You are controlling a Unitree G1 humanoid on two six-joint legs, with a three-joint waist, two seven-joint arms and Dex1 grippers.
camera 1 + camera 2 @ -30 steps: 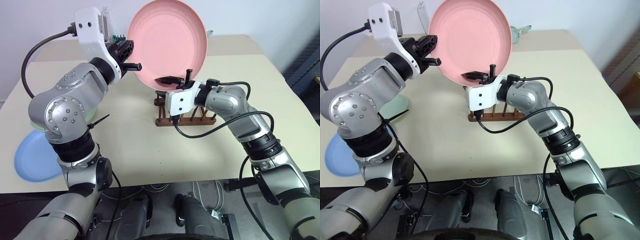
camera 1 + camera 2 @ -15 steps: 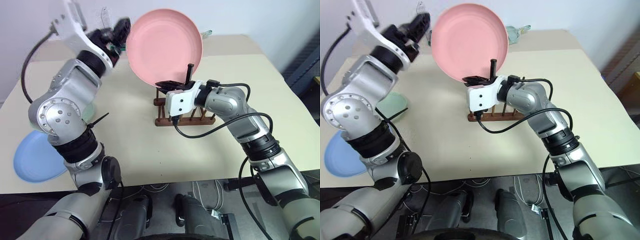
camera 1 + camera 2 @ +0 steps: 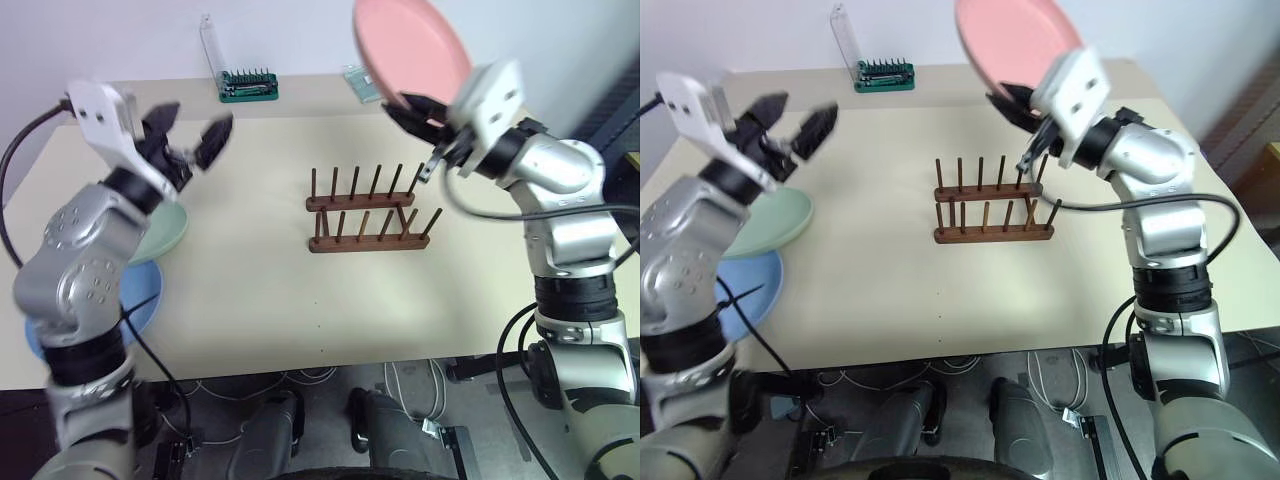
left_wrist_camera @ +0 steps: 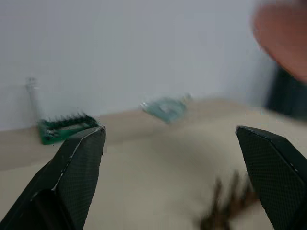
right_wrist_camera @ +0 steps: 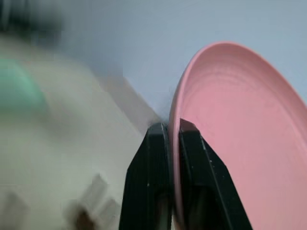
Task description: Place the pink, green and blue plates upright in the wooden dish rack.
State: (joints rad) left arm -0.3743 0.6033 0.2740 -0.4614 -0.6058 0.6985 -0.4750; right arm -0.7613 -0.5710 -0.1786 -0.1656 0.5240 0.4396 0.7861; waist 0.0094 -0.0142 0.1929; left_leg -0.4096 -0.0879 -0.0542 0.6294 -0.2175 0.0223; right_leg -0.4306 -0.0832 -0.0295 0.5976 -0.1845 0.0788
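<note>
- My right hand (image 3: 408, 101) is clamped shut on the rim of the pink plate (image 3: 410, 45), a smooth, matte, shallow round disc that I hold tilted on edge in the air, above and behind the right end of the wooden dish rack (image 3: 368, 211).
- My left hand (image 3: 188, 135) is spread wide and holds nothing; its two black, finely textured fingers (image 4: 76, 165) hover over the left part of the worktop (image 3: 260, 290).
- The rack is dark reddish-brown wood, two rails with rows of thin upright pegs, and no plate stands in it.
- The pale green plate (image 3: 775, 222) lies flat near the worktop's left edge.
- The light blue plate (image 3: 750, 291) lies flat just in front of it, partly under its rim.
- A green case (image 3: 248, 86) sits at the far edge.
</note>
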